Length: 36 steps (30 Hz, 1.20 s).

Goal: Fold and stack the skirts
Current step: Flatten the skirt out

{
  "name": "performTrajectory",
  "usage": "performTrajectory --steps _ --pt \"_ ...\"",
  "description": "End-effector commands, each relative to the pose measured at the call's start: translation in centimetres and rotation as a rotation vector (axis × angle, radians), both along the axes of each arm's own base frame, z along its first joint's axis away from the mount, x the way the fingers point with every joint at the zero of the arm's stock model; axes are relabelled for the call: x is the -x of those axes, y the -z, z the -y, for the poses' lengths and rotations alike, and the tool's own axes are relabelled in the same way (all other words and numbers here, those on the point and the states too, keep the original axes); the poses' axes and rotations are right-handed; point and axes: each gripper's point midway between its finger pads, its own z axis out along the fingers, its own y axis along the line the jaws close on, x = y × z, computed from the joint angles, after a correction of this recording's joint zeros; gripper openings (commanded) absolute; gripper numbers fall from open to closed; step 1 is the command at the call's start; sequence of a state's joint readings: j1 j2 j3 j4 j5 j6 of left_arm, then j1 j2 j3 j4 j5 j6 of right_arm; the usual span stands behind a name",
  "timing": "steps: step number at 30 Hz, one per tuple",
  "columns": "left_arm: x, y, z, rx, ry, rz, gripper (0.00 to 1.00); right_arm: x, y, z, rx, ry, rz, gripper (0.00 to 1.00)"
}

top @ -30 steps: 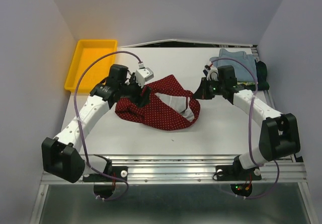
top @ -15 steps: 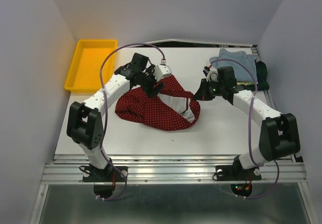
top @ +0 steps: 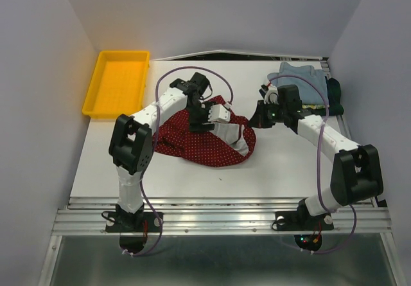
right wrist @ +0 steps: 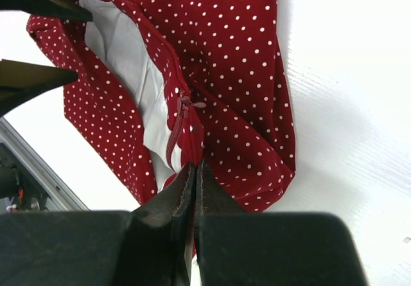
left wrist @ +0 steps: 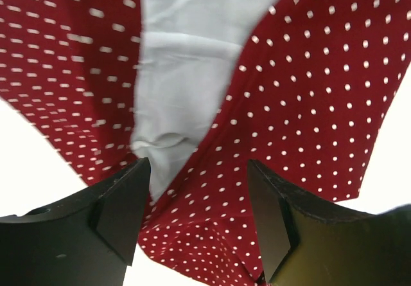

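The dark red skirt with tiny white dots [top: 212,146] lies crumpled in the middle of the table, its white lining [top: 232,135] showing. My right gripper [top: 253,120] is shut on the skirt's waist edge by the zipper [right wrist: 182,109], seen close in the right wrist view [right wrist: 194,165]. My left gripper [top: 204,124] is open just above the skirt [left wrist: 308,87], jaws either side of red cloth next to the lining [left wrist: 180,74], in the left wrist view [left wrist: 198,170]. Folded light blue [top: 300,80], dark green [top: 335,96] and yellow-green patterned [top: 314,108] skirts lie at the back right.
A yellow plastic tray [top: 119,80] stands at the back left corner. Grey walls close in the table on both sides. The metal rail [top: 218,218] with both arm bases runs along the near edge.
My left arm has swung from the skirt's left side over to its middle, gripper now open above the lining. The right arm has stayed put, holding the waist edge.
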<state>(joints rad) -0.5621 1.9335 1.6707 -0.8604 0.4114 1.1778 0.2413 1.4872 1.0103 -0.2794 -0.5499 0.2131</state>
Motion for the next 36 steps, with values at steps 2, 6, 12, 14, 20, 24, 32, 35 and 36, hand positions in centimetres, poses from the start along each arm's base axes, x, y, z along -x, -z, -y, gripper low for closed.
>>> performTrajectory --steps 2,6,12,14,20,24,32,35,36 --pt "1.3 0.5 -1.2 -0.06 0.065 -0.027 0.72 -1.9 -1.6 0.4 0.015 0.031 0.071 0.01" --pt "1.9 1.6 -1.9 -0.095 0.058 -0.055 0.51 -2.2 -1.8 0.7 0.027 0.055 0.076 0.01" --pt "1.8 -3.4 -2.7 -0.011 -0.009 0.039 0.12 -3.5 -3.3 2.2 0.078 0.154 0.135 0.01" --pt "2.1 -6.4 -3.7 0.017 -0.038 0.088 0.0 -4.6 -4.3 3.7 0.103 0.223 0.168 0.01" --pt "2.1 -15.9 -7.5 0.14 -0.14 0.307 0.0 -8.9 -11.4 10.7 0.085 0.492 0.307 0.01" --pt "2.2 -21.0 -9.1 0.221 -0.207 0.476 0.0 -10.3 -15.9 12.4 0.05 0.572 0.401 0.01" --pt "4.8 -26.7 -12.0 0.309 -0.244 0.76 0.0 -10.5 -23.7 13.2 0.013 0.61 0.542 0.01" --pt "6.1 -26.4 -12.7 0.299 -0.24 0.775 0.0 -9.4 -25.3 13.2 0.031 0.563 0.579 0.01" --pt "6.2 -26.2 -12.8 0.304 -0.258 0.772 0.0 -9.2 -25.1 13.0 0.036 0.543 0.577 0.01"
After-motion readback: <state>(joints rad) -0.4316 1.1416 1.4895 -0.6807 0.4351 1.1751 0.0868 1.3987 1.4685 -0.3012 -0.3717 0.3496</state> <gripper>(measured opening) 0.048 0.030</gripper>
